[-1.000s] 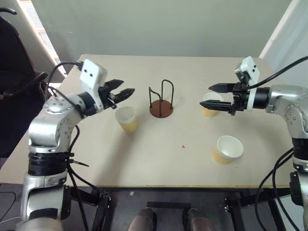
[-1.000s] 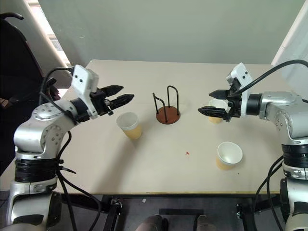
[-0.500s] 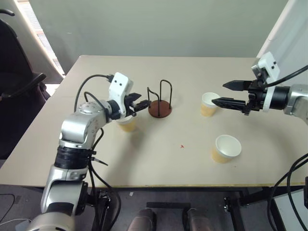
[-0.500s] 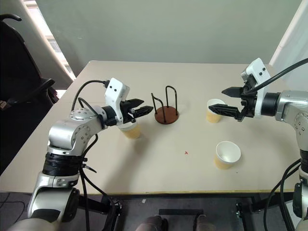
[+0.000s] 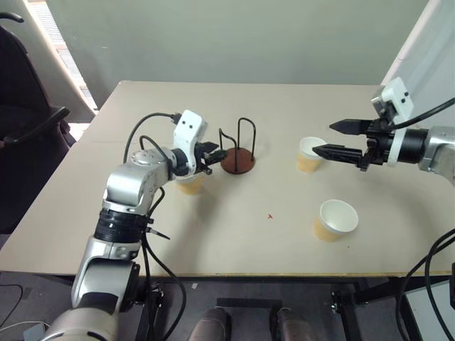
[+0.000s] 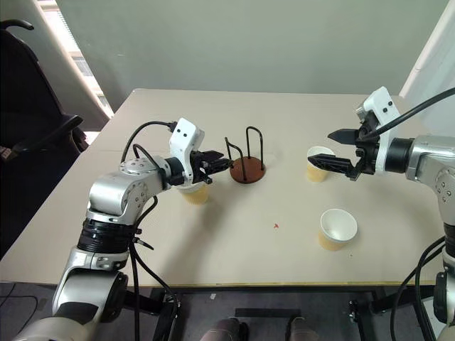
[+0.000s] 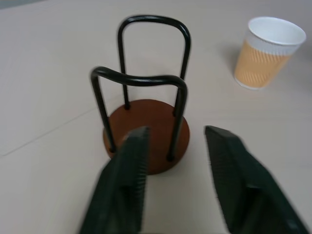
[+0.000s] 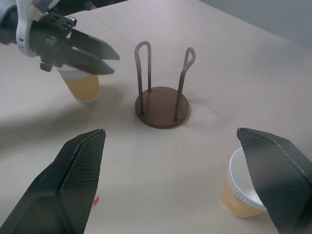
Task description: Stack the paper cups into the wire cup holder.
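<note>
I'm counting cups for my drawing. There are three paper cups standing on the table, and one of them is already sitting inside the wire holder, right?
Not quite. The three paper cups all stand on the table, but none is in the wire cup holder. The left wrist view shows its brown base bare between the wire loops.

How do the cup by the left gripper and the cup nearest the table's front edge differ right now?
The cup by the left gripper stands partly hidden under the open left gripper, beside the wire cup holder. The front cup stands alone, fully exposed, far from both grippers. Both are upright, tan outside, white-rimmed, and not gripped.
</note>
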### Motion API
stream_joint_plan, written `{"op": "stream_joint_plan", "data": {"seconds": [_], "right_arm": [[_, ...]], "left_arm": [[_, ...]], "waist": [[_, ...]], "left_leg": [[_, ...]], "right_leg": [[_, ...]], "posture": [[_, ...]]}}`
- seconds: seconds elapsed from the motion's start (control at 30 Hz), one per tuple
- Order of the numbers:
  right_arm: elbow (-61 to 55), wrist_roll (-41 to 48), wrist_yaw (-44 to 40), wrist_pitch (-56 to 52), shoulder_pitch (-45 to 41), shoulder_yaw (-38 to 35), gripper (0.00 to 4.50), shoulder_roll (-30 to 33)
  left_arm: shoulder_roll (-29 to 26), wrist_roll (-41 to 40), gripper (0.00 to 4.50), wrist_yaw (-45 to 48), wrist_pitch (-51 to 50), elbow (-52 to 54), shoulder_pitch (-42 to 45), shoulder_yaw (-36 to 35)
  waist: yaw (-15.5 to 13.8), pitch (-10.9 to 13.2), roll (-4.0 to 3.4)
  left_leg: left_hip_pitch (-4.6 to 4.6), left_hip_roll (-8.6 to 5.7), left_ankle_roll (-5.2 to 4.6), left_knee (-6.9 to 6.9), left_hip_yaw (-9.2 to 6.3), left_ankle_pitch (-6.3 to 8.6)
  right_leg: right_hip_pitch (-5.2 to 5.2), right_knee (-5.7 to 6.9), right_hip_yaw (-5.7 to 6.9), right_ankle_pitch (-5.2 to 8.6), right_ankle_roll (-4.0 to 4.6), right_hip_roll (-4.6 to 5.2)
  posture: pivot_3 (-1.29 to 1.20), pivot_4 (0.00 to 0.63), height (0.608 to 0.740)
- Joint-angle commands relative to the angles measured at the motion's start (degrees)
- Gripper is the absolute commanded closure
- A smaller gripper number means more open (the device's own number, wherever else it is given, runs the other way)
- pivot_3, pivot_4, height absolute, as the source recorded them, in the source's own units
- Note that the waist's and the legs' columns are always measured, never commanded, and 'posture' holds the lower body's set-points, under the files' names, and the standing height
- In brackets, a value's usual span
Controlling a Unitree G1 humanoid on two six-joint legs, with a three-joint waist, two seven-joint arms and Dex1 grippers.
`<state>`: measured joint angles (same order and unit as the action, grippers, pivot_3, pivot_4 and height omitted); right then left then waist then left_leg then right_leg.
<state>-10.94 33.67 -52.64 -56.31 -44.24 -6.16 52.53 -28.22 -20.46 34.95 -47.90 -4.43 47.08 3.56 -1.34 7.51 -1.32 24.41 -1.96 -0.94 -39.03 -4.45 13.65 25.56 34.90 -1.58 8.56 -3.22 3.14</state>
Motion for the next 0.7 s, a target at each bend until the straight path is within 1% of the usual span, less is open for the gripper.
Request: {"op": "stream_joint_plan", "data": {"seconds": [0.03, 0.1, 0.13, 0.37, 0.53, 0.7], "right_arm": [[-1.7, 1.0, 0.6, 0.3, -0.3, -2.8, 0.0, 1.2], [-1.8, 1.1, 0.7, 0.3, -0.1, -2.9, 0.0, 1.2], [-1.8, 1.2, 0.8, 0.3, 0.0, -2.9, 0.0, 1.3], [-2.2, 1.7, 1.4, 0.2, 0.3, -3.0, 0.0, 1.3], [-2.5, 1.8, 1.8, 0.4, 0.9, -3.1, 0.0, 1.4], [-3.2, 1.8, 2.0, 0.9, 1.9, -3.4, 0.0, 1.4]], "left_arm": [[0.0, 1.0, 0.94, 0.5, 1.0, -0.1, 2.1, 0.1], [0.3, 1.6, 0.28, 0.6, 1.6, -1.0, 2.6, 0.4], [0.6, 1.9, 0.04, 0.6, 1.9, -1.5, 2.9, 0.5], [2.4, 3.2, 0.04, 1.6, 3.8, -4.5, 4.1, 1.7], [5.1, 4.7, 0.04, 1.6, 5.7, -9.3, 5.7, 2.7], [8.0, 7.0, 0.04, 1.3, 9.5, -17.6, 8.8, 3.0]], "waist": [[0.0, 0.0, 0.0], [0.0, 0.0, 0.0], [0.0, 0.0, 0.0], [-0.1, 0.0, 0.01], [-0.2, 0.0, 0.01], [-0.2, 0.0, 0.02]], "left_leg": [[0.0, 0.0, 0.0, 0.0, 0.0, 0.0], [-0.01, 0.0, 0.0, 0.0, 0.01, 0.0], [-0.01, 0.0, -0.01, 0.0, 0.0, -0.01], [0.01, 0.0, -0.01, 0.0, 0.01, -0.01], [0.02, 0.0, -0.03, -0.01, 0.02, -0.01], [0.04, 0.0, -0.04, -0.02, 0.02, -0.03]], "right_leg": [[0.0, 0.0, 0.0, 0.0, 0.0, 0.0], [0.0, 0.0, -0.01, 0.0, 0.0, 0.0], [0.0, 0.0, -0.01, 0.0, 0.0, 0.0], [0.0, -0.01, -0.01, -0.02, -0.03, 0.0], [0.0, -0.03, -0.01, -0.04, -0.07, 0.01], [0.0, -0.02, -0.01, -0.06, -0.1, 0.01]], "posture": [[0.0, 0.15, 0.74], [0.0, 0.15, 0.74], [0.0, 0.15, 0.74], [0.0, 0.15, 0.74], [0.0, 0.15, 0.74], [0.0, 0.15, 0.74]]}}
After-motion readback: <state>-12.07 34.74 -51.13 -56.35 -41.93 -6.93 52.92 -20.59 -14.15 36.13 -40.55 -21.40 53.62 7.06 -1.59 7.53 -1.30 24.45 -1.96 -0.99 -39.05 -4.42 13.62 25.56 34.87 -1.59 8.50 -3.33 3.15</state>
